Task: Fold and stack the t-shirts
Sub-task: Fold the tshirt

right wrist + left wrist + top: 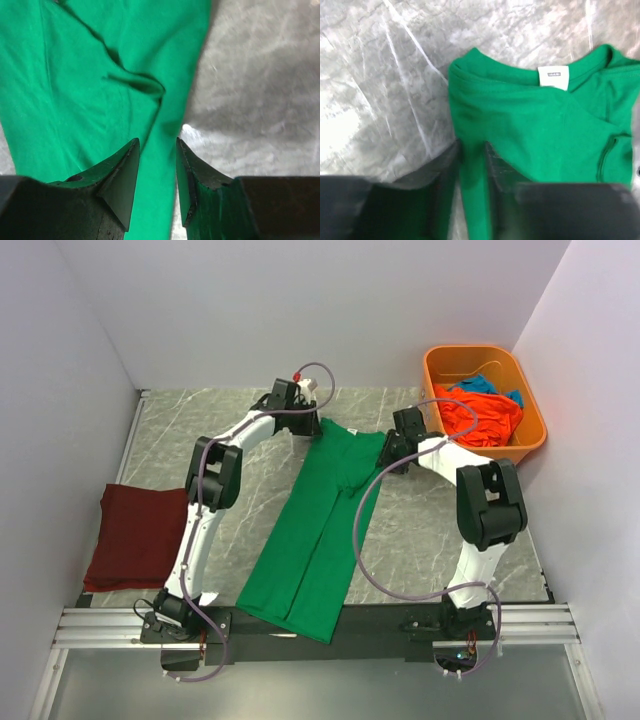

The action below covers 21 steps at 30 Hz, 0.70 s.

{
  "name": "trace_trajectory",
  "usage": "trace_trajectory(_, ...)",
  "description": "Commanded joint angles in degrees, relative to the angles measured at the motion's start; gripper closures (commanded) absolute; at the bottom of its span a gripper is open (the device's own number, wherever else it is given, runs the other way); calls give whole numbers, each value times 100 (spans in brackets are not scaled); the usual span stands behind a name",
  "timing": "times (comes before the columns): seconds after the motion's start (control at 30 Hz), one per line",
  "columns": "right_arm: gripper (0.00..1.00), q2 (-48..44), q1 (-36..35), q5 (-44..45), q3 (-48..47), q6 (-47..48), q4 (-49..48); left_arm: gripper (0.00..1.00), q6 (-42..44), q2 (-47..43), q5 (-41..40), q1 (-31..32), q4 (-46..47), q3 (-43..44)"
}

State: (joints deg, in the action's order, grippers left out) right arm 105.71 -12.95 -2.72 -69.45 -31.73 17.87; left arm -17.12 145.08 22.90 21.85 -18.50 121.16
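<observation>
A bright green t-shirt [315, 540], folded into a long strip, lies diagonally on the marble table from the far middle to the near edge. My left gripper [305, 420] is at its far left corner by the collar. In the left wrist view the gripper [471, 150] is closing on the shirt's edge [530, 125], below the white neck label [553, 76]. My right gripper [395, 450] is at the far right corner. In the right wrist view it [157, 147] is part open around a strip of the green cloth [75, 75]. A folded maroon t-shirt [135, 535] lies at the left.
An orange plastic tub [435, 375] stands at the far right corner, holding a crumpled orange t-shirt [480, 415] and a blue one [480, 385]. White walls close in the table on three sides. The green shirt's near end hangs over the arms' base rail [520, 620].
</observation>
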Motion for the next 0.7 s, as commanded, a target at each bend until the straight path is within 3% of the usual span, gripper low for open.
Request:
trace_trajectory(0.0, 58, 186, 47, -44, -534, 8, 6, 74, -89, 346, -153, 66, -207, 197)
trace_trajectory(0.13, 58, 415, 47, -88, -956, 44, 138, 100, -422, 276, -696, -13, 118, 127)
trace_trajectory(0.4, 56, 916, 47, -159, -2001, 219, 463, 100, -1802, -445, -2174, -883, 831, -760)
trace_trajectory(0.57, 55, 1276, 47, -176, -2582, 325, 709, 100, -2496, -375, -2272, -1516, 822, -727)
trace_trajectory(0.67, 55, 1285, 47, -194, -2626, 378, 718, 82, -2550, -103, -2106, -1631, 734, -359)
